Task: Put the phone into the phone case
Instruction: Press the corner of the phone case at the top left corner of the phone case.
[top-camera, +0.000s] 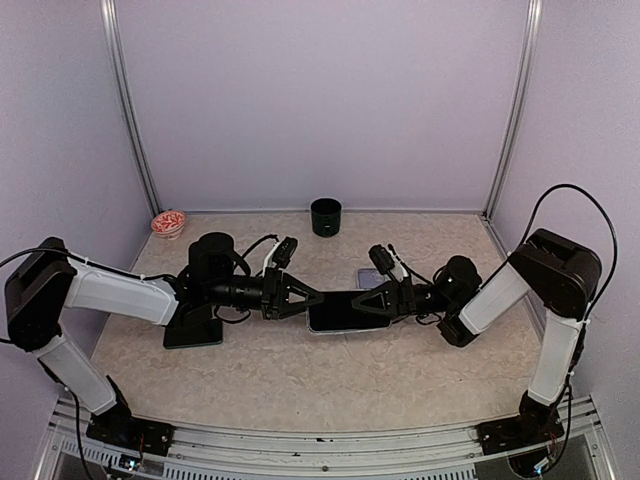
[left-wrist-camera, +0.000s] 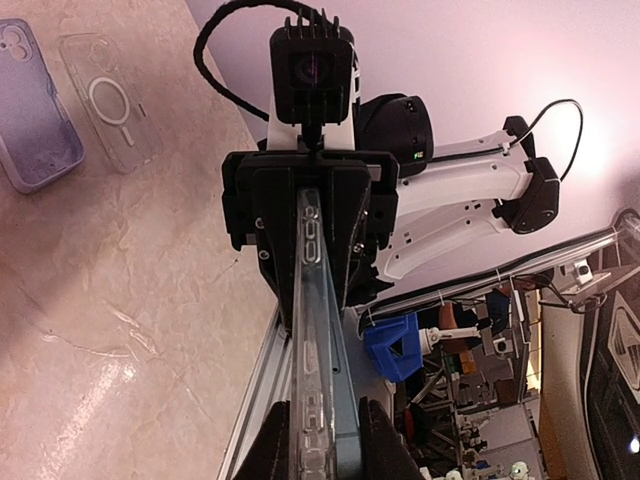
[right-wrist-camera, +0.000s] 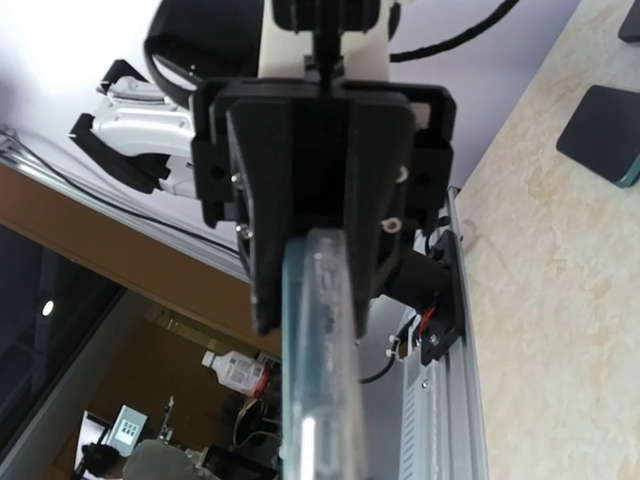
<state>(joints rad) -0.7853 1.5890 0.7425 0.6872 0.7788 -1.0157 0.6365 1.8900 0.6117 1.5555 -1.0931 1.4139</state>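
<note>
Left gripper (top-camera: 312, 299): your left tool is clamped on the left end of the phone (top-camera: 340, 313). In the left wrist view its fingers (left-wrist-camera: 272, 452) press on the two flat sides.
Right gripper (top-camera: 368, 303): it is closed on the opposite end of the phone, facing your left tool head-on.
Phone: it hangs between your two grippers above the middle of the table (top-camera: 300, 385). Its long axis runs left to right and a dark face is turned up to the top camera.
Case (left-wrist-camera: 303, 300): a clear shell lies along one face of the phone inside both grips, and its edge shows button cutouts. You cannot tell whether it is fully seated.
Purple case (left-wrist-camera: 35, 110): it lies flat on the table, just behind the right gripper in the top view.
Spare clear case (left-wrist-camera: 105, 100): it lies flat just beside the purple one, not touching it.
Dark slab (right-wrist-camera: 603, 135): it has a teal edge and lies flat on the table in the right wrist view. What it is you cannot tell.
Cup (top-camera: 325, 216): black and upright at the back edge of the table, near the wall.
Bowl (top-camera: 168, 222): small, red and white, in the back left corner.
</note>
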